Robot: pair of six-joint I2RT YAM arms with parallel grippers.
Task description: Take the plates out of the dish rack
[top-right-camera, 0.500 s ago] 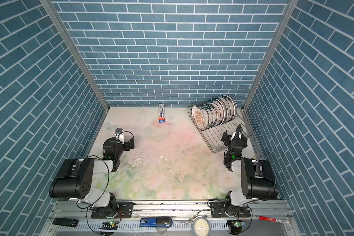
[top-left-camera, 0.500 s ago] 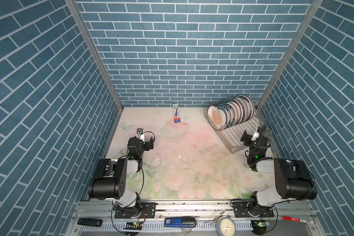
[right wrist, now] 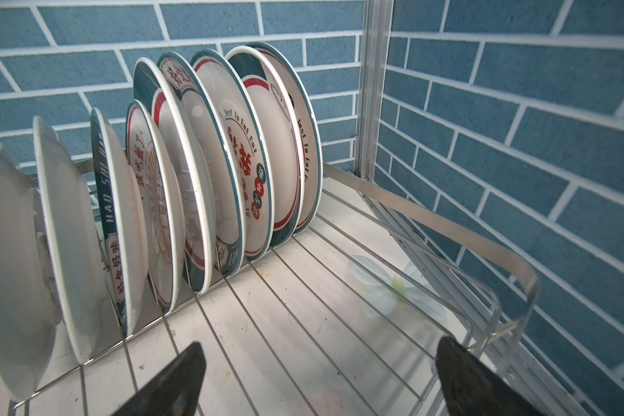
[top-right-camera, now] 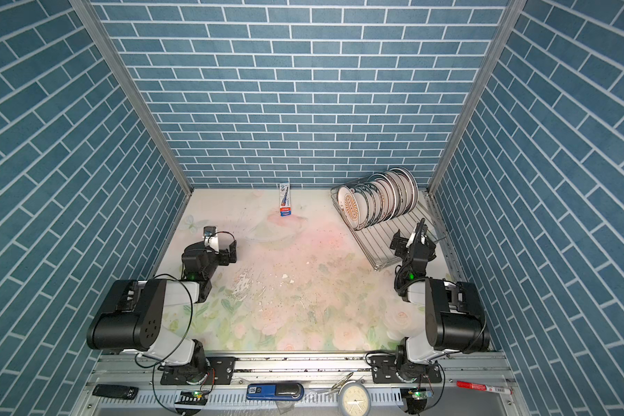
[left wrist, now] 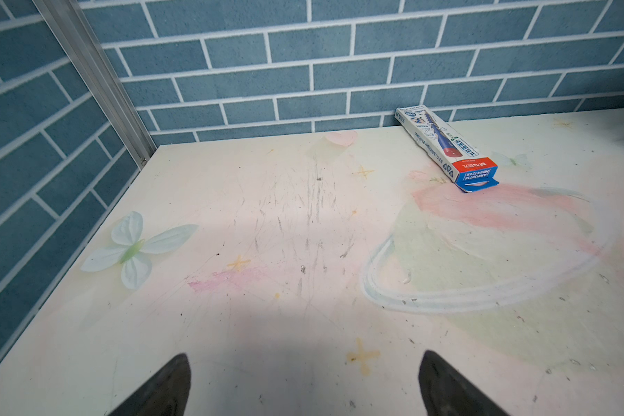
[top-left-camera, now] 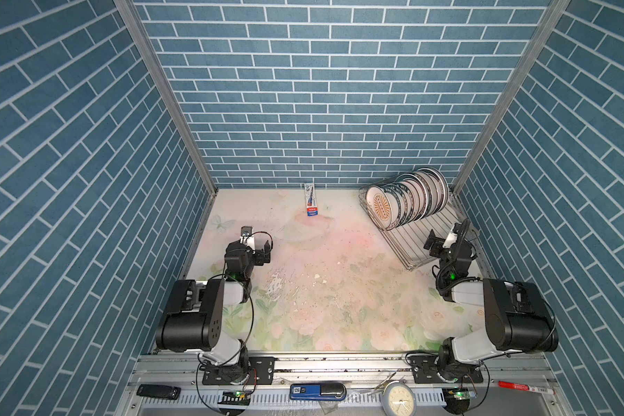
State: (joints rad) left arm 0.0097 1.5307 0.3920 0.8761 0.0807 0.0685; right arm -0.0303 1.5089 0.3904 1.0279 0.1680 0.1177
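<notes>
We count at least nine plates (right wrist: pixel 195 180) in the right wrist view, all on edge in one row, and both top views show the same row (top-left-camera: pixel 407 201) (top-right-camera: pixel 379 201) filling the far end of the one dish rack (top-left-camera: pixel 411 248) (top-right-camera: pixel 375 245). The rack sits in the far right corner of the table (top-left-camera: pixel 339 288), its raised band (right wrist: pixel 447 230) close to the right wall. There is also one small carton (top-left-camera: pixel 311 200) (left wrist: pixel 447 147) lying with its far end against the back wall, well apart from the rack. We see two pincers. The right gripper (top-left-camera: pixel 447 239) (right wrist: pixel 317 371) hangs over the bare near wires of the rack with its jaws spread wide, holding nothing and touching no plate (the nearest plates stand just beyond its tips). The left gripper (top-left-camera: pixel 251 248) (left wrist: pixel 303 378) is spread just as wide and empty over bare tabletop near the left wall. Between the two arms we see the middle of the table open, with only specks and scuffs on the flowered surface, and the near half of the rack has no plates in it
</notes>
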